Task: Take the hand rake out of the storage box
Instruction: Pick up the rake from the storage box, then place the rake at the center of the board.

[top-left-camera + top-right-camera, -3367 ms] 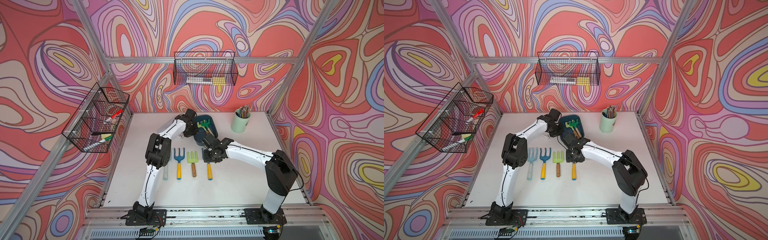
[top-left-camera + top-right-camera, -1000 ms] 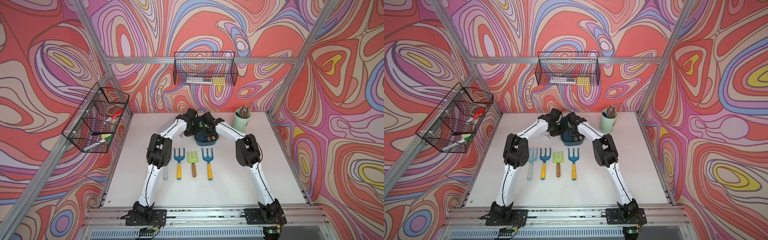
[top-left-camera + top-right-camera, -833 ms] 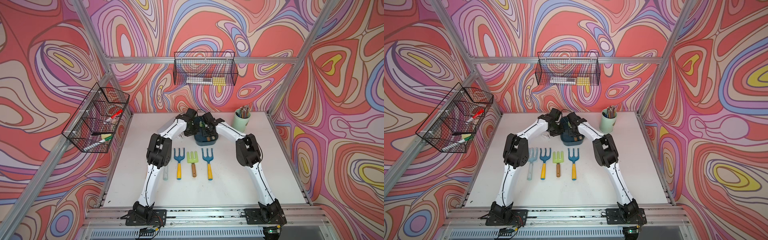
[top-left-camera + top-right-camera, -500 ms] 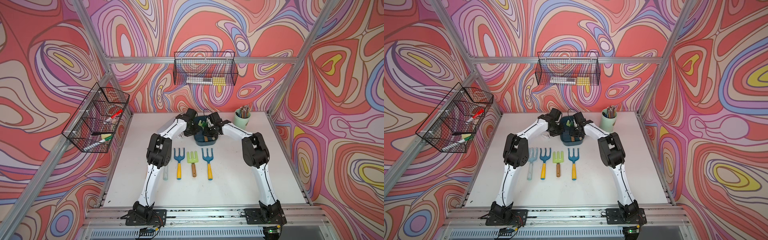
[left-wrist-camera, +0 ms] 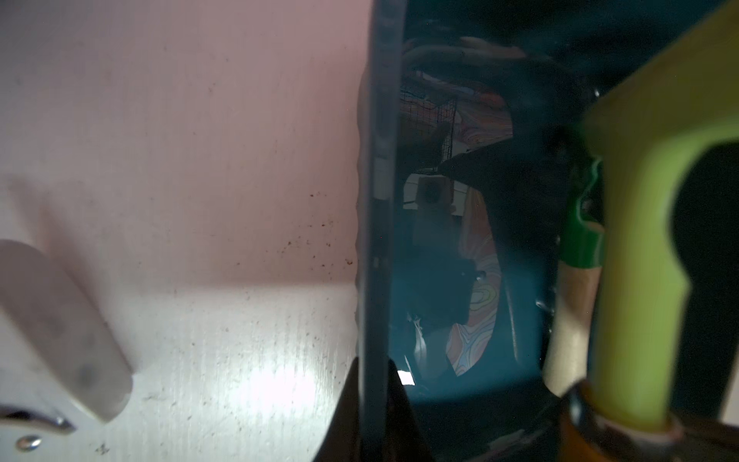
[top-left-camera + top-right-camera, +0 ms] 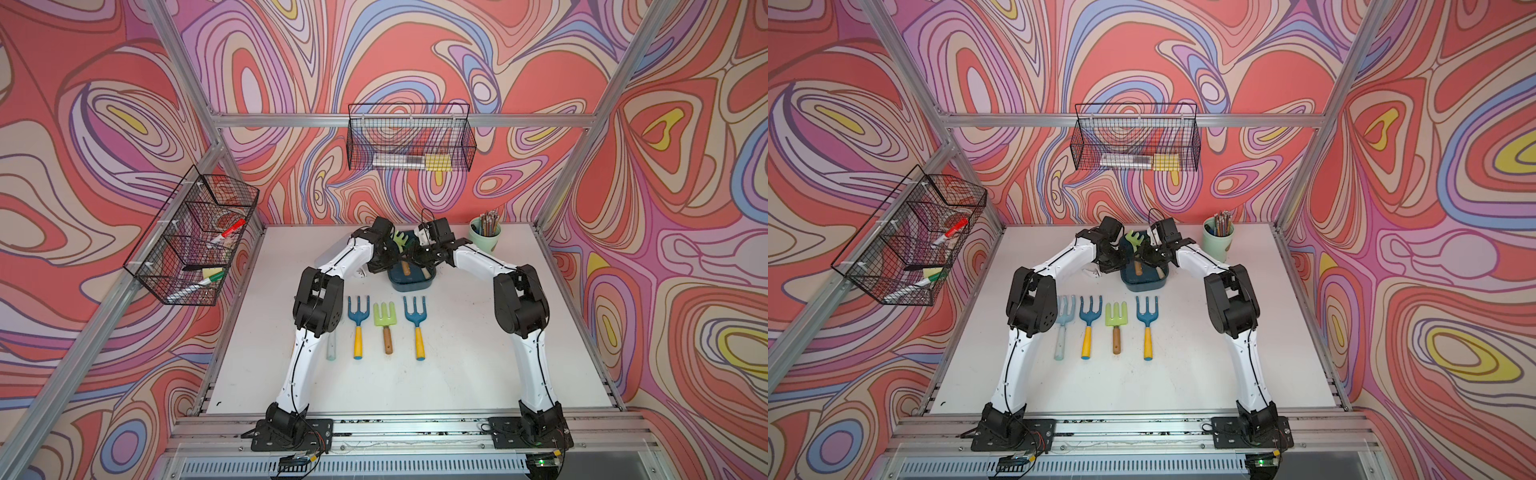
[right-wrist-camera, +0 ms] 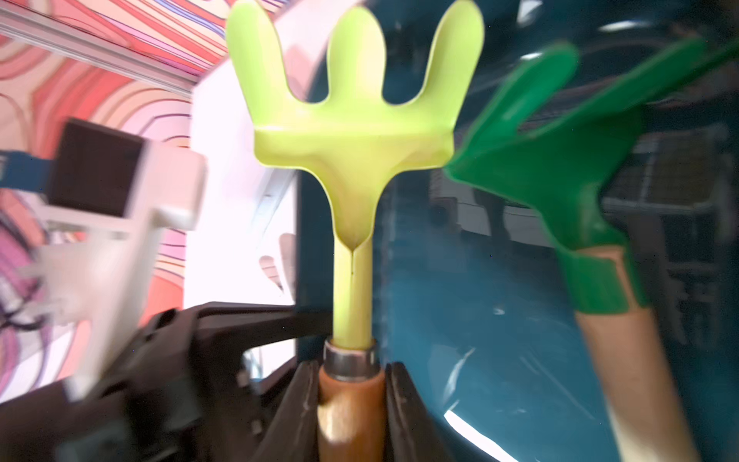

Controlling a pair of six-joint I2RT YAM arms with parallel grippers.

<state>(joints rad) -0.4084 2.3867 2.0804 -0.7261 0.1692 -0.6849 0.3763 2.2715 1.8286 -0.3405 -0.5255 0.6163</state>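
The storage box (image 6: 411,284) (image 6: 1144,286) is a dark teal tub at the back middle of the table. My left gripper (image 5: 374,384) is shut on its side wall (image 5: 376,240). A lime-green hand rake (image 6: 400,239) (image 7: 354,120) with a brown wooden handle points tines-first over the box's far end. My right gripper (image 7: 352,384) (image 6: 1144,255) is shut on that handle just below the metal collar. A second, dark green rake (image 7: 560,160) with a pale handle lies inside the box beside it.
Several rakes lie side by side in front of the box, from pale blue (image 6: 1064,322) to blue with a yellow handle (image 6: 1147,322). A mint cup of pencils (image 6: 484,239) stands back right. Wire baskets (image 6: 409,141) (image 6: 195,237) hang on the walls.
The right arm has left the laid-out rakes and come to the box. Over the last second its elbow has swung out to the right. The left arm has stayed still.
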